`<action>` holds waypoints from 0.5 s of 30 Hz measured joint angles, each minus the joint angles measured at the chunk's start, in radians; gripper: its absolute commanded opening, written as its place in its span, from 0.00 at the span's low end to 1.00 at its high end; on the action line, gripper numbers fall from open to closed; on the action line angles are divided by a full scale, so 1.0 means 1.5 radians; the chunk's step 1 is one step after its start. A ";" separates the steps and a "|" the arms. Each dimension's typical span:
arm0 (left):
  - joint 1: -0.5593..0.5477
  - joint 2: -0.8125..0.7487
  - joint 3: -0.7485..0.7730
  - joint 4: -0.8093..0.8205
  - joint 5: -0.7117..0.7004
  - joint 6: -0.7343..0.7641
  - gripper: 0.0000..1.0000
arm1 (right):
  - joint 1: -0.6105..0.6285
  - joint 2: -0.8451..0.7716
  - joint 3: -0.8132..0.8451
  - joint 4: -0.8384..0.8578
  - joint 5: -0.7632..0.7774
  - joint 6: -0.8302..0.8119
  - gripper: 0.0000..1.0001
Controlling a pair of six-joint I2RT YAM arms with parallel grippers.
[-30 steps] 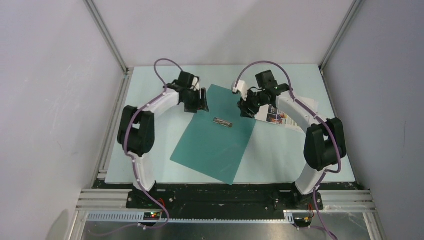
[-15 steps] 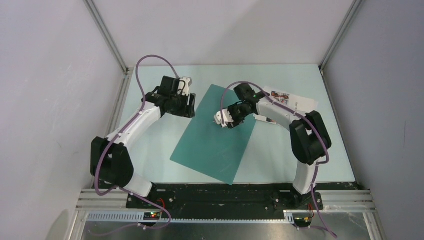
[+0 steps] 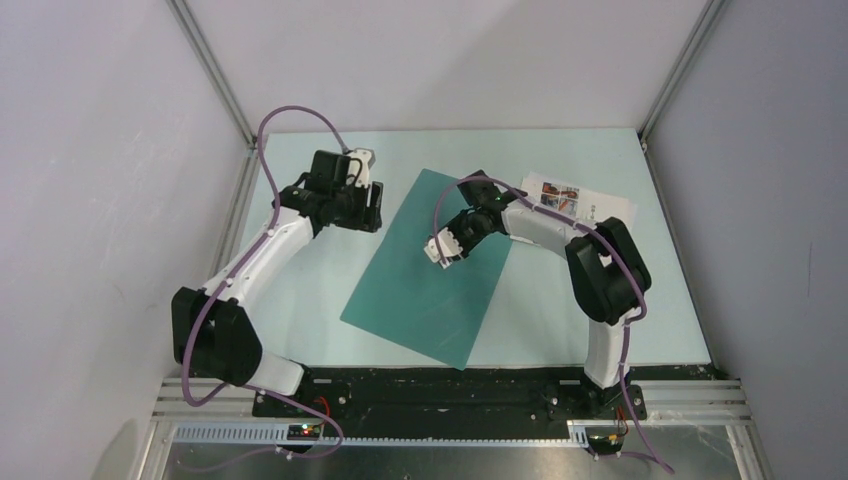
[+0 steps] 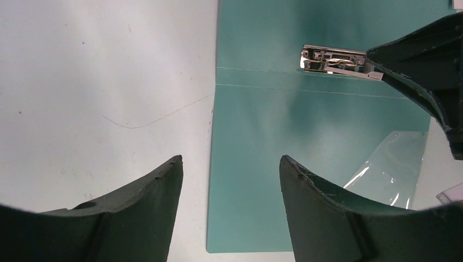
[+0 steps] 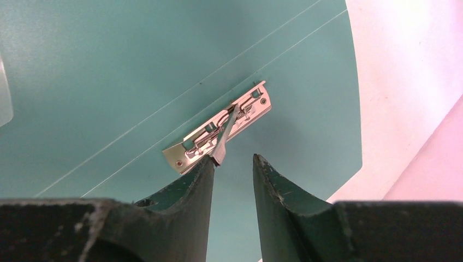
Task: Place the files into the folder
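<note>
Lying open and flat on the pale mint surface [image 3: 300, 300], the thin teal-green rectangular folder [image 3: 420, 290] occupies the centre, turned diagonally, with its near corner toward the arm bases.

The files [image 3: 560, 195], white paper sheets topped by a brochure page with colour photos, lie on the surface just beyond the folder's far right edge. They are outside the folder and partly covered by the right arm. The right arm is the nearer one to them.

A clear plastic film [image 4: 390, 164] shows on the folder in the left wrist view.

The left pincer [image 4: 230, 161] hovers over the folder's far left edge. Its jaws are wide apart and empty.

The right pincer [image 5: 233, 161] hangs low over the folder's spine. Its jaws are narrowly apart and clamp nothing.

The small metal clip [image 5: 218, 128] lies directly ahead of the right fingertips. Its long axis runs along the spine creases, diagonally across the right wrist view. Its thin lever [image 5: 225, 134] is raised and appears to touch the inner tip of one finger. The coming move probably depends on this contact, since the clip must stand open before any sheet goes under it.

No brand is legible on the clip. The brochure print is too small to read.
</note>
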 measured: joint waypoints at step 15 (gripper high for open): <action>0.015 0.000 0.000 0.000 -0.001 0.000 0.70 | 0.020 0.014 0.000 0.010 0.017 -0.027 0.12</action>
